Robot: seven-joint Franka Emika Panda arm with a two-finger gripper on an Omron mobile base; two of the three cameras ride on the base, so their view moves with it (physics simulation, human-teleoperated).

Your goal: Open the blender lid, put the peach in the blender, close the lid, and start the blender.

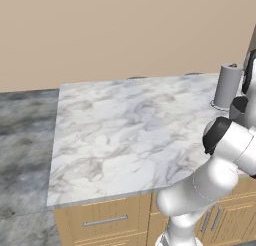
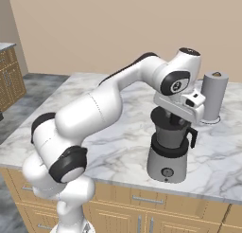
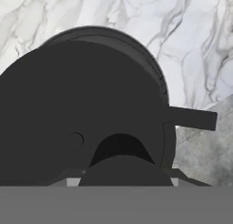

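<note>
The gripper hangs straight over the blender, its fingers drawn close together on the lid — in the hand view the flat black disc lies right under the camera and the dark knob at the lid's centre rises between the tips, so the pinch looks to be on that knob. From the right base view the lid can be made out as a dark cap at the top of the jar, just under the hand; whether the disc sits on the rim or just above it cannot be told.

In the hand view the jar's dark rim curves out from behind the lid's upper and right side, and the jar's handle juts out as a dark bar to the right. What is in the jar is hidden by the lid. No writing or brand mark can be read on anything.

The blender has a rounded silver-grey base with a round knob on its front, and a dark grey tapered jar with a handle on its side. It stands on the marble counter near the front edge, toward the right end as the right base view shows it.

Behind it, near the counter's back edge, a plain grey upright cylinder stands well apart from the blender — it carries no label. Wooden drawers with metal handles run under the counter's front edge.
</note>
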